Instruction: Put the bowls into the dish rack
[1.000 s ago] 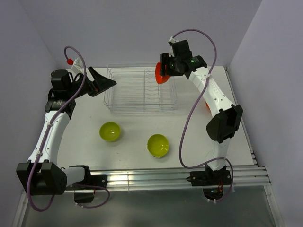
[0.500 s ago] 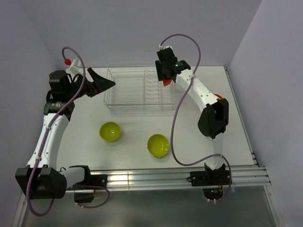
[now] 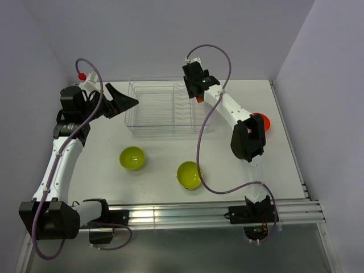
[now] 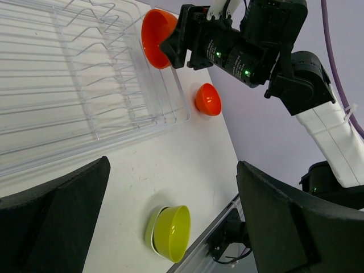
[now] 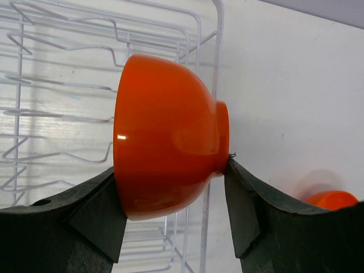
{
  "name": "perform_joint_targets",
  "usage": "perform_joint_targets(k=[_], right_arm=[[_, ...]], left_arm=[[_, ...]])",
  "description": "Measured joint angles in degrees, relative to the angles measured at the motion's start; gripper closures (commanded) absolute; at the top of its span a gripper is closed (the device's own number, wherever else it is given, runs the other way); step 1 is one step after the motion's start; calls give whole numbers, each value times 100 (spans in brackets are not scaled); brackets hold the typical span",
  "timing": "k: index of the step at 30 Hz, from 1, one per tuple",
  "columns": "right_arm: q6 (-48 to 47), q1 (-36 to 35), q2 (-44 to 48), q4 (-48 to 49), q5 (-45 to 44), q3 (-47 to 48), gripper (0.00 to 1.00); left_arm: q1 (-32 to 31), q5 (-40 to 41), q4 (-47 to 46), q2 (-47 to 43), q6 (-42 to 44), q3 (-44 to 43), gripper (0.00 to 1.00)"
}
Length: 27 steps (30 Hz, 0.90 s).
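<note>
At the near edge of the worktop (image 3: pixel 102 170), just beyond the arm bases, 2 lime-green bowls stand upright and well apart. The right green bowl (image 3: pixel 189 174) is the nearer 1. The left green bowl (image 3: pixel 132 157) lies a little farther back and to the left.

Farther in, at the right side, a loose orange bowl (image 3: pixel 263 121) rests on the worktop, partly hidden in the top view by the right arm's elbow (image 3: pixel 248 139). It lies apart from the rack's right end.

Beyond the green bowls, the dish rack (image 3: pixel 159 114) sits across the back half of the worktop, its row of upright prongs toward its right end.

The left tool (image 3: pixel 128 102) hangs just beside the rack's left end. Its fingers are spread wide and released, grasping nothing.

At the rack's far right end, the right tool (image 5: pixel 170 170) is clenched on the held orange bowl (image 5: pixel 165 136). 1 finger presses the rim side and the other the foot. This bowl is tipped on its side, mouth toward the rack's inside, and hangs over the wire of the rack's right wall.
</note>
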<state>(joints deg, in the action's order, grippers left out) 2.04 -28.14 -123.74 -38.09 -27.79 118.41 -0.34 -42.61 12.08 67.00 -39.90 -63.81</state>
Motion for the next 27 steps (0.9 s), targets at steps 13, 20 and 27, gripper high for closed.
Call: perform_joint_targets(k=[13,20,27], right_arm=[[-389,-76,-468,516,-326,142,100],[-621,-164,-811,553,-516,162,100],[-837,-210,-896,621,-691,308,100]], left_arm=[[0,7,-11,0,-24,92,1],[0,7,-15,0,-22,125,1],[0,4,-13,0,-20,157,1]])
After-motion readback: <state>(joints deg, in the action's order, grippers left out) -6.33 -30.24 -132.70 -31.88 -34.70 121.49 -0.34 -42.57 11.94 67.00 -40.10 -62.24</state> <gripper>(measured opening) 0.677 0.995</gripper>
